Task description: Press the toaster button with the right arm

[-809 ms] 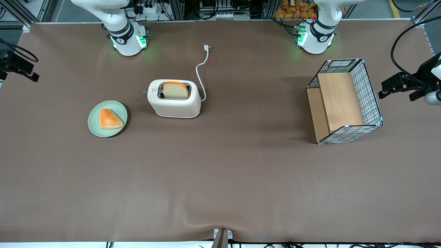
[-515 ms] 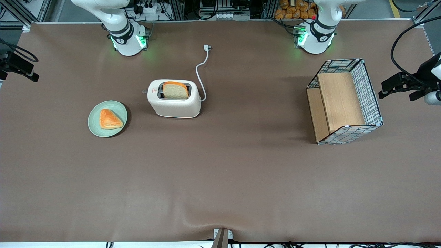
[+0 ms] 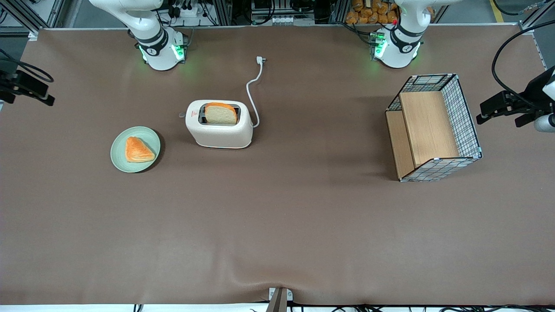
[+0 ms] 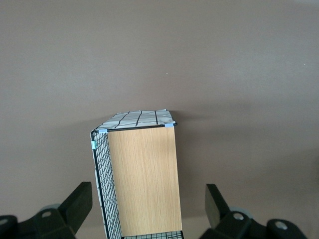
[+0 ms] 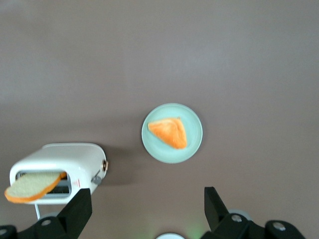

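The cream-white toaster (image 3: 219,128) stands on the brown table with a slice of bread (image 3: 221,113) upright in its top slot. The small grey toaster button (image 3: 182,115) juts from its narrow side that faces the working arm's end. The right arm's gripper (image 3: 30,89) hangs at the working arm's end of the table, well away from the toaster. In the right wrist view the gripper (image 5: 147,209) is open and empty, high above the table, with the toaster (image 5: 55,167) and its button (image 5: 97,179) beside one finger (image 5: 79,209).
A pale green plate (image 3: 119,158) with a triangular pastry (image 3: 138,149) sits beside the toaster, toward the working arm's end. The toaster's white cord and plug (image 3: 260,59) lie farther from the front camera. A wire-and-wood basket (image 3: 433,128) stands toward the parked arm's end.
The right arm's gripper has barely moved. The toaster, bread, plate and basket have not moved.
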Robot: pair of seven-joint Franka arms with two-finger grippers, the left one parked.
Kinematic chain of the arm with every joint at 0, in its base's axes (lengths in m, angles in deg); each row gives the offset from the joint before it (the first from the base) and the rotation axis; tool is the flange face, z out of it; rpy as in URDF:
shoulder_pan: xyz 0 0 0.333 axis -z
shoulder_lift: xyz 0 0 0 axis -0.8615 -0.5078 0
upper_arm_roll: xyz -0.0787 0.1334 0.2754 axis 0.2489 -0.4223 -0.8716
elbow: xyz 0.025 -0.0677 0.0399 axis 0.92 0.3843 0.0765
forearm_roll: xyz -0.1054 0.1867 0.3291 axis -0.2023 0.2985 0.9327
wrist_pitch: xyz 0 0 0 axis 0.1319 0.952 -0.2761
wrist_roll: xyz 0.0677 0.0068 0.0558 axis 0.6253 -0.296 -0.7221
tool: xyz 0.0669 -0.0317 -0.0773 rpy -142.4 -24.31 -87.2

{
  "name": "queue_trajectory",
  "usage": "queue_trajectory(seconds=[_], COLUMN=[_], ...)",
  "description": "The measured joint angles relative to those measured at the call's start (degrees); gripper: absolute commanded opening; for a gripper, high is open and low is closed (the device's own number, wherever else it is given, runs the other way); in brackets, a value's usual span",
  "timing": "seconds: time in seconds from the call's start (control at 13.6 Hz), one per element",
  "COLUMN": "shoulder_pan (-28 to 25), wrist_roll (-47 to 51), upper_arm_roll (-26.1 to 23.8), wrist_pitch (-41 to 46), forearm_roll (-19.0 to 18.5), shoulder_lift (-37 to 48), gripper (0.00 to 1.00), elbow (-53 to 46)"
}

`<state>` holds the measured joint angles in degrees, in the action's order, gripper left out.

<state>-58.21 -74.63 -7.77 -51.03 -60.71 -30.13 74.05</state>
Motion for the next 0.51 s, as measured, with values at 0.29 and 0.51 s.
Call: queue_trajectory(seconds=[0.29, 0.51], shoulder_pan=[-0.58, -1.83], wrist_roll=[0.00, 0.42], upper_arm_roll=[-0.11, -0.17], wrist_pitch=[1.21, 0.95], forearm_roll=[0.06, 2.79], shoulder_lift=[-3.32, -4.80], gripper=[0.62, 0.00], elbow=[1.35, 5.61])
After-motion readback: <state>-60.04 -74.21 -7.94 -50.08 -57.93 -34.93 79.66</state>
